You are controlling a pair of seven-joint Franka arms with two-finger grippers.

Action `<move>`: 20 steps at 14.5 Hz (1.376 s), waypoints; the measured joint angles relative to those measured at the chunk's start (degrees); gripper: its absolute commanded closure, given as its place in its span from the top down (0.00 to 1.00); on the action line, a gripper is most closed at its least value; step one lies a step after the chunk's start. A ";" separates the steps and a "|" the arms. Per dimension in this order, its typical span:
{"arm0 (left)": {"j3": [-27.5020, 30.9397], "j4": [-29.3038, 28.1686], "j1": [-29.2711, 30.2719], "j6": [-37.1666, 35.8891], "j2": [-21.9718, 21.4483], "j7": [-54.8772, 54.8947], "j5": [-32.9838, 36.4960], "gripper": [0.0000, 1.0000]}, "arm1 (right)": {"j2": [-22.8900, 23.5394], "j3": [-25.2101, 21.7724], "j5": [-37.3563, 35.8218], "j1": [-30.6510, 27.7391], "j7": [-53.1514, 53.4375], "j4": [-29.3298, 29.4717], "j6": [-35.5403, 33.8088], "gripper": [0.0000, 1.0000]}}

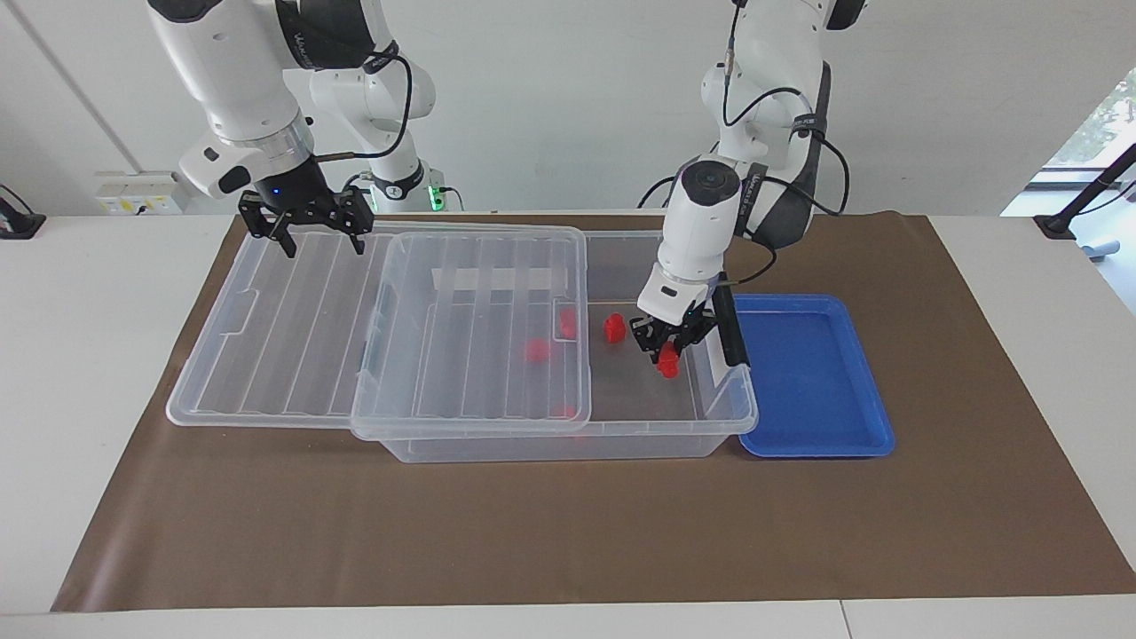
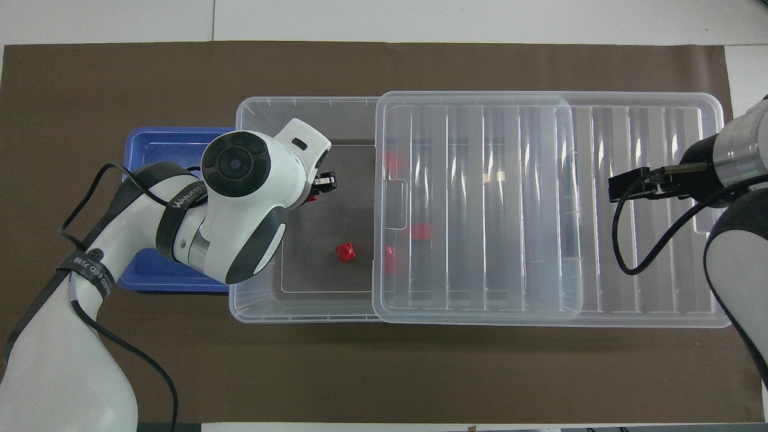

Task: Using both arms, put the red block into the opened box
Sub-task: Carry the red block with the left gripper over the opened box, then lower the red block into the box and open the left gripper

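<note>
My left gripper (image 1: 666, 346) is shut on a small red block (image 1: 668, 359), low inside the uncovered part of the clear box (image 1: 741, 413) beside its black latch. From overhead the left arm hides most of this gripper (image 2: 324, 183), and only a sliver of the held block (image 2: 312, 197) shows. A loose red block (image 1: 614, 327) lies on the box floor (image 2: 345, 252). The ribbed clear lid (image 1: 479, 328) is slid toward the right arm's end and covers other red blocks (image 2: 421, 231). My right gripper (image 1: 321, 232) waits open over the lid's end (image 2: 627, 186).
The blue tray (image 1: 816, 390) lies beside the box's latch end at the left arm's end of the table (image 2: 156, 150). A brown mat (image 1: 568, 532) covers the table. The green-lit bases of my two white arms stand at the robots' edge.
</note>
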 measured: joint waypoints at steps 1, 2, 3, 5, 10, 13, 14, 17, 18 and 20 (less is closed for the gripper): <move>0.01 -0.04 -0.21 1.42 1.27 -0.58 0.10 0.00 | 0.00 0.00 0.00 0.01 0.00 0.00 0.00 1.00; 0.00 -0.06 -0.45 2.94 2.70 -1.37 0.51 0.00 | 0.00 0.00 0.00 0.01 0.00 0.00 0.00 1.00; -0.02 -0.06 -0.63 4.68 4.12 -2.51 1.17 0.00 | 0.00 0.00 0.00 0.00 0.00 0.00 0.00 1.00; -0.02 -0.04 -0.85 7.65 6.38 -4.08 1.80 0.00 | 0.00 -0.19 0.00 -0.19 0.00 -0.04 0.00 1.00; 0.48 0.16 -0.74 10.61 7.63 -4.53 1.84 1.00 | 0.00 -0.47 0.00 -4.31 -4.55 -0.91 1.60 0.26; 0.68 0.67 -0.23 10.57 6.98 -4.53 1.87 1.00 | -0.02 -0.48 0.00 -5.17 -6.21 -1.09 1.65 0.00; 0.79 0.76 -0.20 10.01 6.03 -4.52 1.87 1.00 | -0.04 -0.50 -0.05 -5.68 -8.29 -1.32 2.10 0.00; 0.80 0.98 -0.21 2.43 0.36 -4.37 1.90 1.00 | -0.08 -0.62 -0.26 -10.36 -18.19 -3.78 7.04 0.00; 0.80 0.99 -0.21 -0.47 -2.13 -3.78 1.92 1.00 | 0.07 -0.72 -0.27 -12.73 -21.30 -4.75 8.50 0.00; 0.97 0.98 -0.15 -6.14 -6.51 -0.89 1.92 1.00 | 1.09 -0.96 -0.95 -16.68 -24.92 -5.45 10.74 0.00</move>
